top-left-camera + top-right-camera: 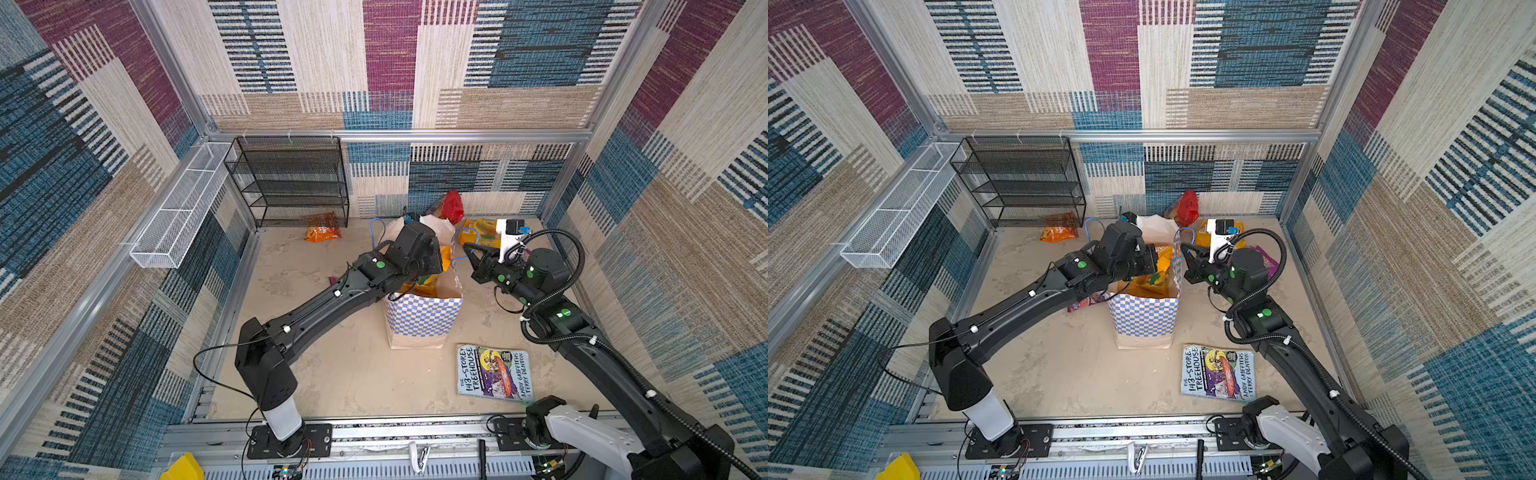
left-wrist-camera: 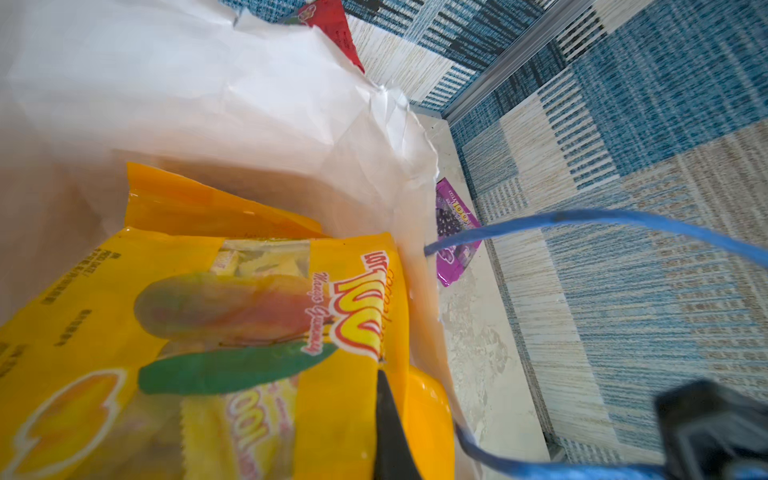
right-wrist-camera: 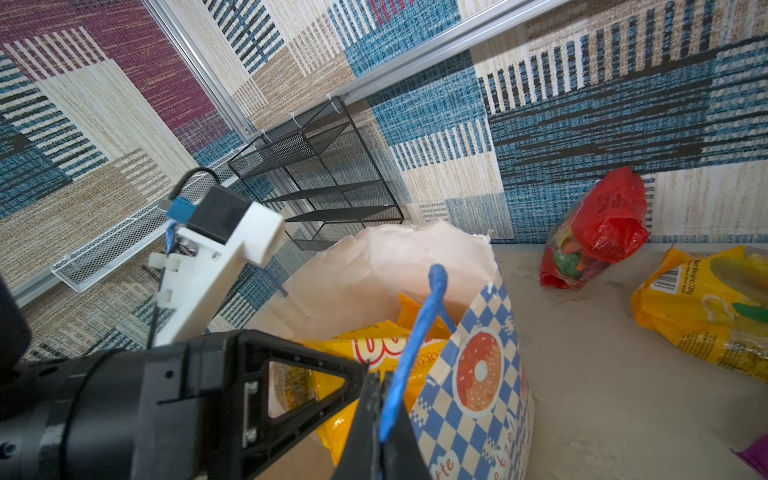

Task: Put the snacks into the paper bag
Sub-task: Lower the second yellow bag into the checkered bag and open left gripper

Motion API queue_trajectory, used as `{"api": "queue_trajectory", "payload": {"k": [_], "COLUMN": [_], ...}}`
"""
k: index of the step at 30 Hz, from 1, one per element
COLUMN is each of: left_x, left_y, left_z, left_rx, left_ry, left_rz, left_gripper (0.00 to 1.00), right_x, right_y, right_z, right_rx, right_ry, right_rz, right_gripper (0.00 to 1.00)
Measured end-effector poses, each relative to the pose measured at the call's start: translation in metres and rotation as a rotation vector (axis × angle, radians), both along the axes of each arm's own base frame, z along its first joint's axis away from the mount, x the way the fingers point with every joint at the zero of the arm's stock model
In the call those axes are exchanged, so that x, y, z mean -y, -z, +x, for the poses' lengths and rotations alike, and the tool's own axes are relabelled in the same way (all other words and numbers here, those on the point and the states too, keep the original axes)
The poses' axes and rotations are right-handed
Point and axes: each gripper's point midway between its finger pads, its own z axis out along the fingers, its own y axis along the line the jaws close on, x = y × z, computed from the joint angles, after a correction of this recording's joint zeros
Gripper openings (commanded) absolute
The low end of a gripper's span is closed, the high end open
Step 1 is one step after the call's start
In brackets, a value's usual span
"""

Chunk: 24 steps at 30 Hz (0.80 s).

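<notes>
The blue-and-white checkered paper bag [image 1: 422, 318] [image 1: 1144, 320] stands upright mid-table with its mouth open. My left gripper [image 2: 384, 376] reaches down into it, shut on the edge of a yellow mango snack packet [image 2: 208, 332] [image 3: 374, 340]. Another orange-yellow packet [image 2: 199, 208] lies behind that one in the bag. My right gripper [image 3: 380, 378] [image 1: 467, 248] is shut on the bag's blue cord handle [image 3: 419, 332] at the right rim. On the table lie a red packet [image 1: 451, 205] [image 3: 598, 232], a yellow mango packet [image 1: 482, 232] [image 3: 706, 307], a purple grape packet [image 2: 453, 232] and an orange chips packet [image 1: 322, 230].
A purple-pink packet [image 1: 1086, 301] peeks out under my left arm beside the bag. The Treehouse book [image 1: 494, 372] lies flat at the front right. A black mesh rack [image 1: 291, 183] stands against the back wall, and a white wire basket [image 1: 183, 208] hangs on the left wall.
</notes>
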Motion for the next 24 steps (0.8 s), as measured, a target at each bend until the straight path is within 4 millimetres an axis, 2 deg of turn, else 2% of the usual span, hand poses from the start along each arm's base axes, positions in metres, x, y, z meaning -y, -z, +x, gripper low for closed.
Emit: {"api": "queue_trajectory", "payload": {"k": [4, 5, 10, 13, 15, 20, 24], "left_x": [0.001, 0.002, -0.001, -0.003, -0.003, -0.003, -0.008], "left_y": [0.019, 0.022, 0.037, 0.042, 0.033, -0.019, -0.058], "left_z": [0.003, 0.004, 0.005, 0.002, -0.002, -0.013, -0.027], "left_rx": [-0.028, -0.032, -0.052, -0.061, -0.046, 0.048, 0.101], "left_ry": [-0.017, -0.022, -0.051, -0.051, -0.045, -0.025, 0.011], "left_rz": [0.037, 0.041, 0.048, 0.052, 0.034, -0.077, -0.145], "left_gripper": [0.00, 0.04, 0.40, 0.54, 0.60, 0.65, 0.73], "right_x": [0.000, -0.001, -0.001, -0.001, 0.000, 0.000, 0.000], "right_y": [0.001, 0.001, 0.003, 0.002, 0.000, -0.001, -0.001], "right_z": [0.000, 0.001, 0.001, 0.001, 0.000, -0.001, -0.001], "right_rx": [-0.001, -0.004, -0.007, -0.004, 0.000, 0.003, 0.003], "right_ry": [-0.002, -0.002, -0.002, -0.002, -0.002, 0.001, 0.001], "right_rz": [0.000, -0.001, -0.003, -0.002, 0.000, 0.001, 0.002], "right_gripper": [0.00, 0.00, 0.00, 0.00, 0.00, 0.00, 0.00]}}
